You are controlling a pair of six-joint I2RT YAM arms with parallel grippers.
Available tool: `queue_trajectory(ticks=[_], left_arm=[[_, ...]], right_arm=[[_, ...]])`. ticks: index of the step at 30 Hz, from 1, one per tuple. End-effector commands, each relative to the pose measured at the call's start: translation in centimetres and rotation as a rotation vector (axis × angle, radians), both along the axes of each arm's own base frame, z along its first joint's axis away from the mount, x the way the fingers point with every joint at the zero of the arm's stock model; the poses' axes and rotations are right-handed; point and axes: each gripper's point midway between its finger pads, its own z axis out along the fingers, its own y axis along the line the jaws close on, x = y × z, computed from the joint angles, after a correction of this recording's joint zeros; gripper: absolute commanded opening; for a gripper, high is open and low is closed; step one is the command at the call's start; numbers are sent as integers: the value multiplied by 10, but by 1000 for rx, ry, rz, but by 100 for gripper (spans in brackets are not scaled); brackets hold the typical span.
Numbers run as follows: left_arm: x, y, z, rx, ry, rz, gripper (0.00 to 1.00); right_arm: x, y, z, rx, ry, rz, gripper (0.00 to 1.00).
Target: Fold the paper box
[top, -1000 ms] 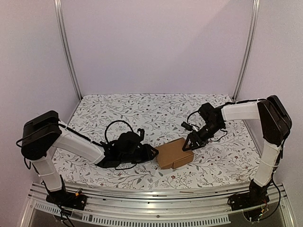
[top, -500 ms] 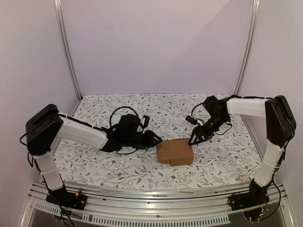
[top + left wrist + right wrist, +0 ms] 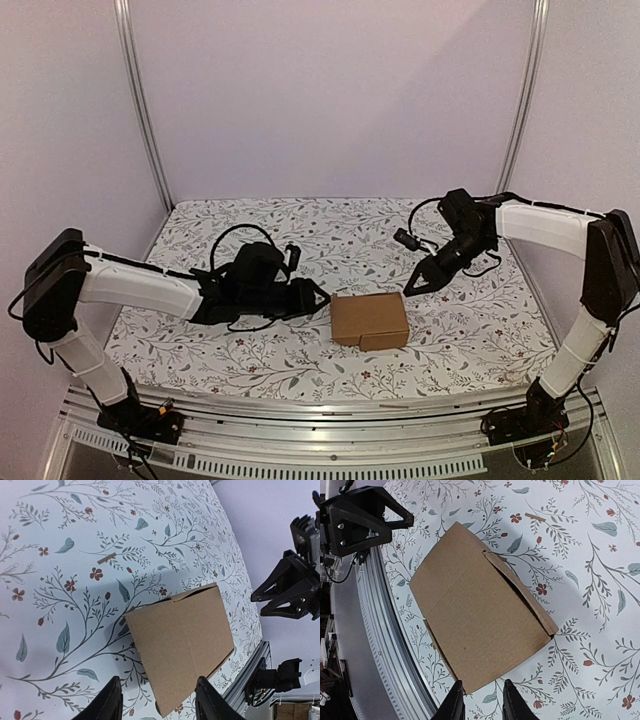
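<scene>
The paper box (image 3: 369,320) is a closed, flat brown cuboid lying on the floral cloth in the middle of the top view. One lid edge stands slightly ajar, showing as a dark slit on the box (image 3: 475,615) in the right wrist view. My left gripper (image 3: 318,297) hovers just left of the box, open, with nothing between its fingers. Past those spread fingers the left wrist view shows the box (image 3: 180,635) close ahead. My right gripper (image 3: 412,287) hovers off the far right corner, its jaws narrow but apart and empty.
The floral cloth (image 3: 300,240) covers the table. A metal rail (image 3: 330,410) runs along the near edge, just beyond the box's front side. Upright frame posts (image 3: 140,100) stand at the back corners. A small brown scrap (image 3: 106,558) lies on the cloth.
The box turned from skewed to square and now lies still. My left gripper let go, opened wider and drew back slightly. My right gripper lifted off the box's corner and narrowed.
</scene>
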Motion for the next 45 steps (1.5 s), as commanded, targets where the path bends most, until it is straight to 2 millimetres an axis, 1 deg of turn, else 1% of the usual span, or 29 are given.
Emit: queue_trajectory(ticks=[1, 4, 7, 10, 12, 19, 22, 26, 32, 36, 38, 45], left_arm=[[-15, -10, -36, 37, 83, -22, 49], [-18, -22, -48, 23, 112, -48, 49], [-18, -34, -52, 9, 124, -76, 49], [-18, -41, -53, 3, 123, -88, 48], [-16, -42, -52, 4, 119, -87, 47], [-12, -47, -35, -16, 80, -100, 46], [-12, -49, -31, -20, 75, -107, 46], [-13, -52, -31, -23, 81, -118, 46], [-13, -58, -30, -43, 84, -131, 44], [-12, -61, -19, -62, 57, -144, 45], [-12, -62, -9, -73, 33, -157, 46], [-13, -62, 38, -128, -107, -208, 50]], right_arm=[[-12, 15, -12, 46, 50, 91, 23], [-11, 16, -27, 21, 96, 89, 21], [-12, 14, -37, -1, 121, 89, 20], [-10, 9, -45, -45, 112, 80, 20], [-9, 4, -51, -81, 106, 73, 19], [-9, -10, -68, -144, 129, 46, 19], [-8, -16, -77, -172, 155, 28, 19], [-7, -23, -84, -203, 165, 16, 18], [-9, -29, -87, -224, 176, 8, 19], [-9, -34, -89, -237, 180, 1, 19], [-9, -36, -89, -242, 184, -4, 19], [-10, -37, -82, -233, 172, -4, 20]])
